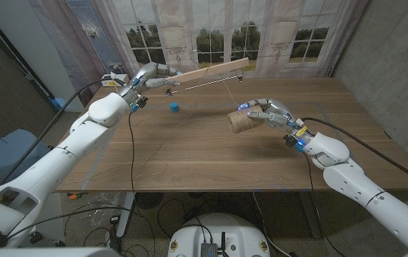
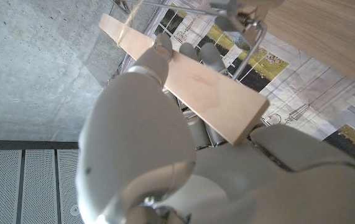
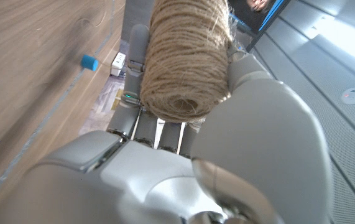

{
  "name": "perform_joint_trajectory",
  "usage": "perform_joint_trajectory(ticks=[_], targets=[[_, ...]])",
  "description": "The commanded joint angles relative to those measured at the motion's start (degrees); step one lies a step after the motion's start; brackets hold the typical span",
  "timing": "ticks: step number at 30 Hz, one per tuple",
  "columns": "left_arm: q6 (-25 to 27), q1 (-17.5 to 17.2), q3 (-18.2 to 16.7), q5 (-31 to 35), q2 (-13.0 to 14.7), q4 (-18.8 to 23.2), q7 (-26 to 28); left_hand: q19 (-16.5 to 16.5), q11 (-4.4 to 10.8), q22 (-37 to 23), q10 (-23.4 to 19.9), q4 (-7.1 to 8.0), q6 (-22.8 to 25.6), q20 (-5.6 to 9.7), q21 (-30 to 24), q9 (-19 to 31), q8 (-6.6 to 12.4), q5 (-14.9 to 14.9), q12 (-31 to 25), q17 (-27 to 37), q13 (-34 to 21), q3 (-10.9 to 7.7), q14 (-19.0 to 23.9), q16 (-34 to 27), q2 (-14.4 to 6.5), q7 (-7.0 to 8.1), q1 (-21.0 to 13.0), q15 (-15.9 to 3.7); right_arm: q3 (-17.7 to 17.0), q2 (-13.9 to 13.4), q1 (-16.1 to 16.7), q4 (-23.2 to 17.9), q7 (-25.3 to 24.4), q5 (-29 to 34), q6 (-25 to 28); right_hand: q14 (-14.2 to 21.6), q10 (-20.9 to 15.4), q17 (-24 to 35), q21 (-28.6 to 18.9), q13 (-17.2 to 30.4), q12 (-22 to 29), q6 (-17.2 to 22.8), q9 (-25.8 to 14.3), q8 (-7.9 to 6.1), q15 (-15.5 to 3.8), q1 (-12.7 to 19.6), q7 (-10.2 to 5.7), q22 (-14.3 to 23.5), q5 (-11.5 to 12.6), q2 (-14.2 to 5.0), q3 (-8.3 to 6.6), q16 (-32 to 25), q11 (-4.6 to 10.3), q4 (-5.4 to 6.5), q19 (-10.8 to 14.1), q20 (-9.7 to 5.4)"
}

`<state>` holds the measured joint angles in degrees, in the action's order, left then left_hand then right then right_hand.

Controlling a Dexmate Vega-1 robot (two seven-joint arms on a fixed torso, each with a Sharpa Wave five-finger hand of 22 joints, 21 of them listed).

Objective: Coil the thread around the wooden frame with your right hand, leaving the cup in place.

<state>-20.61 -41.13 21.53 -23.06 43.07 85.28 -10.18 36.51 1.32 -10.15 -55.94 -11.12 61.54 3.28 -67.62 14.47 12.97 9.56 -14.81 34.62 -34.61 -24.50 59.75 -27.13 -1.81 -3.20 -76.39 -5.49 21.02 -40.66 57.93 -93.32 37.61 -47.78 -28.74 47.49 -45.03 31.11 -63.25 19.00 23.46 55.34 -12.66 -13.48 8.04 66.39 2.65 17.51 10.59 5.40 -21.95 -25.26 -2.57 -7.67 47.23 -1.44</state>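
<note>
Right hand (image 1: pixel 268 112) grips the twine spool (image 1: pixel 241 122) (left hand (image 1: pixel 151 75) holds the wooden frame (image 1: pixel 211 71)); wraps should stay taut.

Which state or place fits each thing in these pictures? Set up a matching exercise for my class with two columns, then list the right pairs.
Column one:
1. wooden frame
2. twine spool
3. blue cup
4. loose thread

Column two:
A. standing alone on the table
B. held up by the left hand
C. trailing across the tabletop
D. gripped in the right hand

Pairs: 1-B, 2-D, 3-A, 4-C
</note>
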Motion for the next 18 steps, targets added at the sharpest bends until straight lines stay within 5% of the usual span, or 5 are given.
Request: perform_joint_trajectory(ticks=[1, 18], targets=[[1.09, 0.53, 0.72, -0.54, 0.25, -0.74, -1.72, -0.20, 0.34, -0.08, -0.46, 1.81, 1.08, 4.88, -0.36, 0.37, 0.11, 0.39, 0.19, 0.26, -0.21, -2.30, 4.99, -0.21, -4.50, -0.86, -4.13, -7.31, 0.86, 1.24, -5.33, -0.43, 7.65, -0.87, -2.69, 14.15, 0.27, 0.32, -0.44, 0.21, -0.32, 0.05, -0.31, -0.01, -21.29, 15.36, -0.23, -0.09, 0.00, -15.01, -0.31, 0.16, 0.02, 0.00, -4.50, -10.28], [8.92, 3.85, 3.81, 0.25, 3.55, 0.13, -7.78, -0.45, 0.25, -0.07, -0.58, 1.76, 1.10, 4.92, -0.64, 0.51, 0.03, 0.43, 0.47, 0.37, -0.37, -2.46, 4.99, -0.02, -4.49, -0.78, -4.10, -7.34, 1.41, 3.55, -10.41, -0.85, 5.61, 1.29, -4.21, 14.16, 0.17, 0.58, -1.32, 0.62, -0.32, 0.25, -0.41, 0.14, -21.25, 15.29, -0.44, -0.50, -0.04, -15.04, -0.38, 0.39, 0.31, 0.13, -4.96, -10.28]])
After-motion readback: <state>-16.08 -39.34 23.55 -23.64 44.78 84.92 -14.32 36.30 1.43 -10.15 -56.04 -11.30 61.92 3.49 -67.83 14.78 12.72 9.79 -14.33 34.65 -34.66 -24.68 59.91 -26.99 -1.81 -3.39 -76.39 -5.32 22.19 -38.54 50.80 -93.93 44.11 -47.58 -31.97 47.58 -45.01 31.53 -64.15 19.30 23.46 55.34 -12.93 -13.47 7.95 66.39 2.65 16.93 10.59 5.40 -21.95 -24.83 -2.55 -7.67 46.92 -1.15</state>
